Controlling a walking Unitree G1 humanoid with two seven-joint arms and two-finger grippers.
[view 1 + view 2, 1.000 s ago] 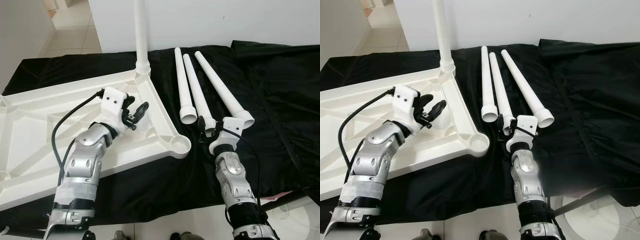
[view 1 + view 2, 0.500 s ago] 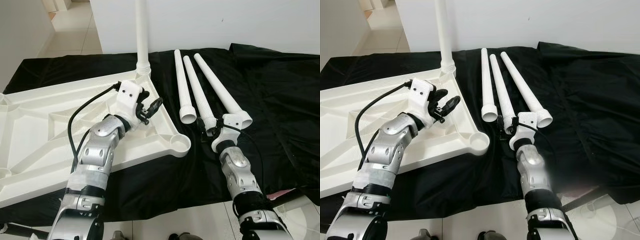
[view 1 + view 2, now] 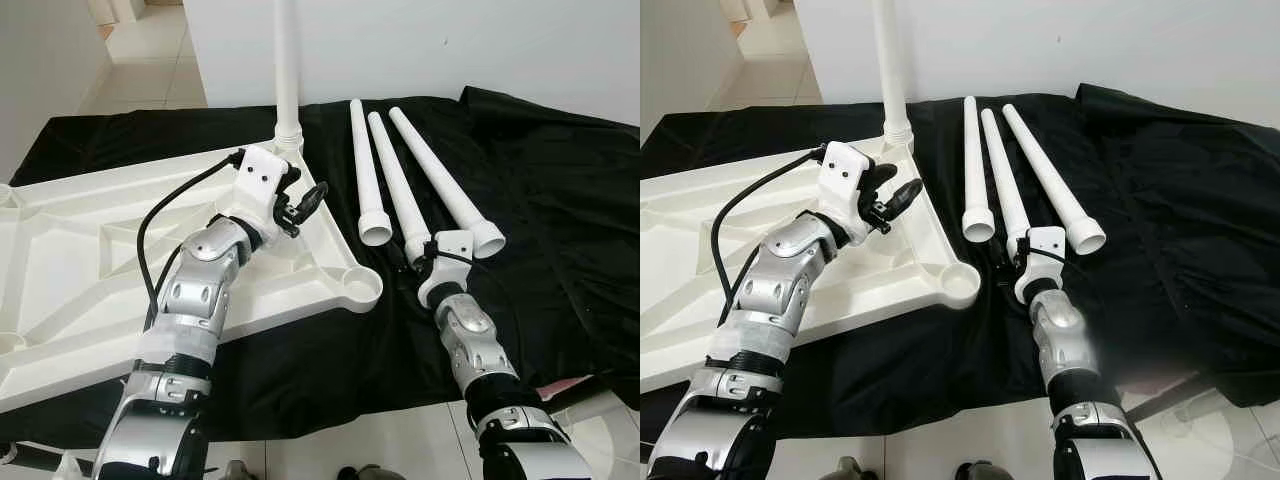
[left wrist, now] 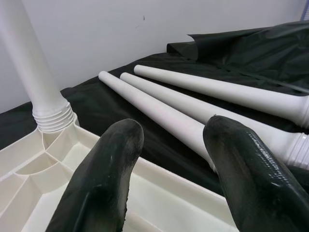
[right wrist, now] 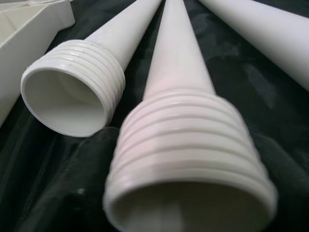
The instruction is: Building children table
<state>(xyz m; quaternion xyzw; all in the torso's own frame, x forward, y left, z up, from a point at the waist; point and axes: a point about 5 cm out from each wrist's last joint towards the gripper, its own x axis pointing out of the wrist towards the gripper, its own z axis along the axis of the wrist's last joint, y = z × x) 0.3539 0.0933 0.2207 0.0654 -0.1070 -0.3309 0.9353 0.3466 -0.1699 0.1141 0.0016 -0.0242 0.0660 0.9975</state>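
The white table top [image 3: 80, 250] lies upside down on a black cloth. One white leg [image 3: 287, 70] stands screwed into its far right corner, and the near right corner socket [image 3: 360, 288] is empty. Three loose legs lie on the cloth: left [image 3: 365, 160], middle [image 3: 395, 180] and right [image 3: 440, 175]. My left gripper [image 3: 305, 200] hovers open over the top's right rim, holding nothing. My right gripper [image 3: 415, 258] is open at the middle leg's threaded end [image 5: 188, 145], with a finger [image 5: 67, 193] close on each side. That leg rests on the cloth.
The black cloth is bunched in folds at the right [image 3: 560, 150]. A white wall runs behind the work surface, and tiled floor [image 3: 140, 60] shows at the back left. The surface's front edge crosses just below my arms, with pale floor [image 3: 400, 440] beneath.
My left arm has swung forward and right across the table top toward the standing leg. My right gripper has lowered around the middle leg's threaded end.
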